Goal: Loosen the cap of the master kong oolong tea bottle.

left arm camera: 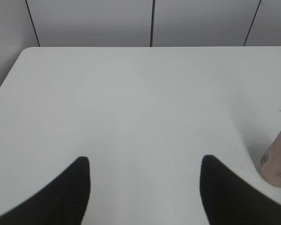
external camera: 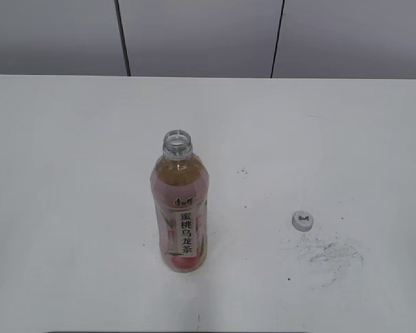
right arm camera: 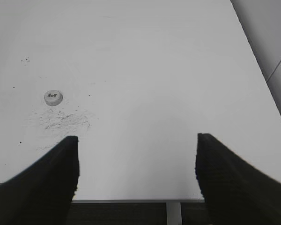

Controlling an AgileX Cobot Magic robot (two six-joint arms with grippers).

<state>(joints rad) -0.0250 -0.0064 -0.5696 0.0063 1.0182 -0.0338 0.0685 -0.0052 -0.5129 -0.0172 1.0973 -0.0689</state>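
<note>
The master kong oolong tea bottle (external camera: 181,215) stands upright on the white table, its neck open with no cap on it. Its base shows at the right edge of the left wrist view (left arm camera: 278,164). The cap (external camera: 303,220) lies on the table to the bottle's right, top up; it also shows in the right wrist view (right arm camera: 53,97). My left gripper (left arm camera: 145,161) is open and empty, left of the bottle. My right gripper (right arm camera: 136,139) is open and empty over the table's front edge, right of the cap. Neither gripper shows in the exterior view.
Dark scuff marks (external camera: 329,253) lie on the table just right of and below the cap. The table's front edge (right arm camera: 131,200) runs between my right fingers. A grey panelled wall (external camera: 208,35) stands behind the table.
</note>
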